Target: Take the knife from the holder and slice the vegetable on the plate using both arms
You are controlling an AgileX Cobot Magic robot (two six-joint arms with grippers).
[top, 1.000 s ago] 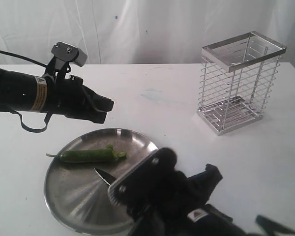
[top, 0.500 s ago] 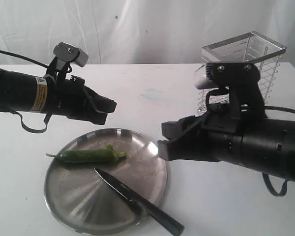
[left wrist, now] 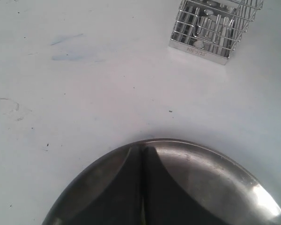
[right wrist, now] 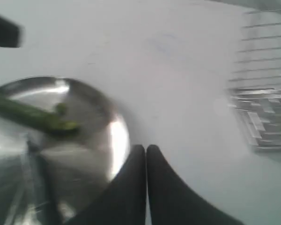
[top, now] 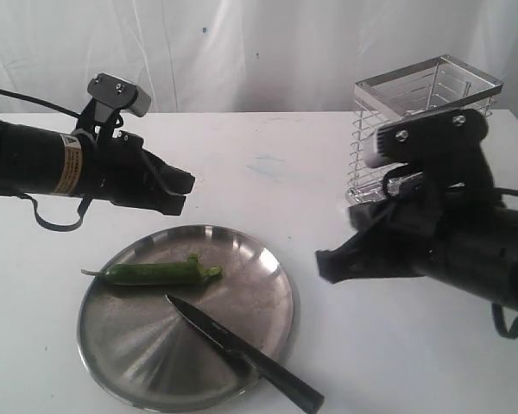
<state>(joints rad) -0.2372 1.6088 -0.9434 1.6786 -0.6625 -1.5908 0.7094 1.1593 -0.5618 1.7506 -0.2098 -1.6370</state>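
The green vegetable (top: pixel 155 272) lies on the steel plate (top: pixel 268 285), toward its far left. The black knife (top: pixel 242 352) rests loose on the plate, blade tip near the vegetable, handle over the front right rim. My left gripper (top: pixel 183 191) hovers shut and empty above the plate's far rim (left wrist: pixel 187 143). To the right of the plate my right gripper (top: pixel 325 264) is shut and empty above the table; its blurred view shows the vegetable (right wrist: pixel 33 117) and plate (right wrist: pixel 117 140). The wire holder (top: pixel 423 142) stands at the back right, partly behind the right arm.
White table all round, with a white curtain behind. A faint blue smear (top: pixel 268 166) marks the tabletop behind the plate. The holder (left wrist: pixel 210 28) also shows in the left wrist view, far from the plate.
My right arm has let go of the knife, lifted away to the right of the plate and shut its jaws. The knife now lies on the plate. The left arm barely moved.
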